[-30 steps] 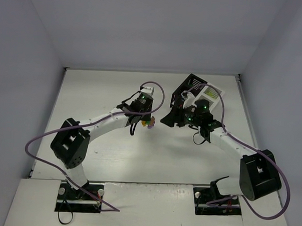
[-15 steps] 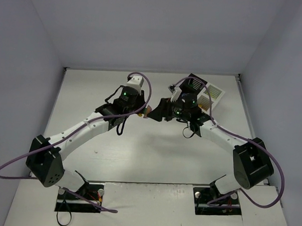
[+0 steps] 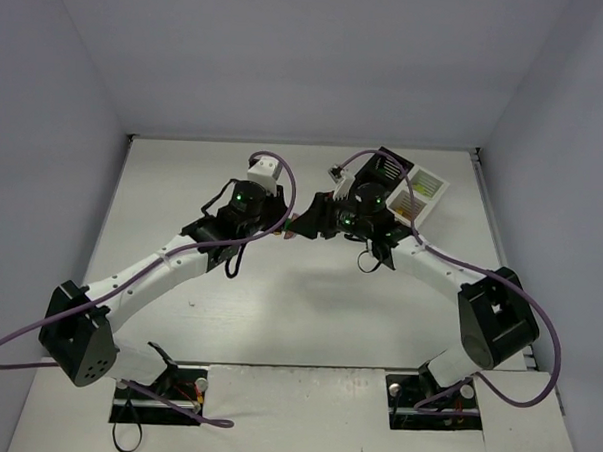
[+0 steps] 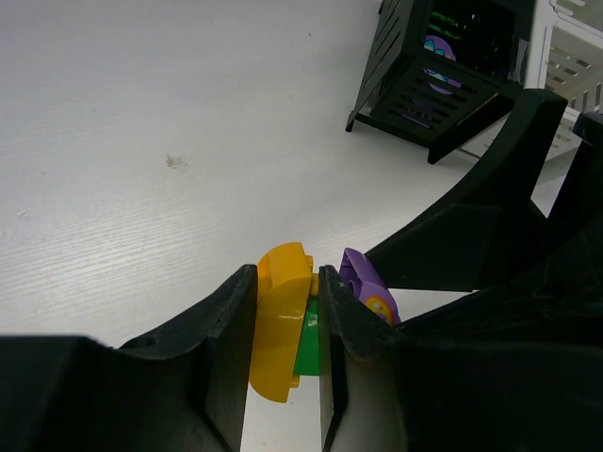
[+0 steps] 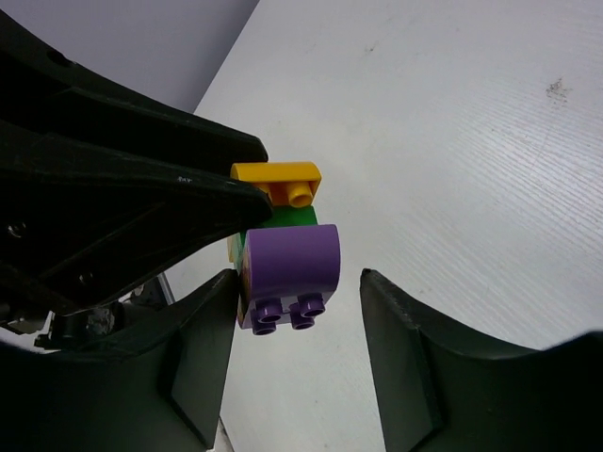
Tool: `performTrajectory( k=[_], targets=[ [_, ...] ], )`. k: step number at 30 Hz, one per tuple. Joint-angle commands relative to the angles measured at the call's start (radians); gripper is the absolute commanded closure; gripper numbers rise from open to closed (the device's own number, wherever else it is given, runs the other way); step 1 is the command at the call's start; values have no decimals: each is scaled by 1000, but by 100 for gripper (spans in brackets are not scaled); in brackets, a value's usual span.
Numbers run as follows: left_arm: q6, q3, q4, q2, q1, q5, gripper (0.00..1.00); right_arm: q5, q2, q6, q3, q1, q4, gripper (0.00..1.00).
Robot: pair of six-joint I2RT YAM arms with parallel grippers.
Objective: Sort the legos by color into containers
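We clamp the orange brick in our left gripper so our right gripper, jaws spread, can pull off the purple brick.

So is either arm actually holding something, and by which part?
The left tool grips the small plastic brick stack by its orange rounded piece; the right tool is open.

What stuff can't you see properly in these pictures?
- Top view: the brick stack is just a speck between the left hand and right hand.
- Left wrist view: the white bin is cut by the right edge. Inside the black bin, only purple and green slivers show.
- Right wrist view: the green brick is mostly behind the purple brick.
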Motion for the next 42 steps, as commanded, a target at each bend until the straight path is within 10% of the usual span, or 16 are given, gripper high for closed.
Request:
performTrajectory(
  k=[1,8,42],
  targets=[
    [8,-11,122,-60,10,11,96,-8,-9,13,52,7,103,50],
    [14,-26,135,-56,26,16,96,-29,-15,23,22,7,134,99],
    [78,-11,103,-45,71,2,96,213,-178,-242,58,-59,-163,100]
  ],
)
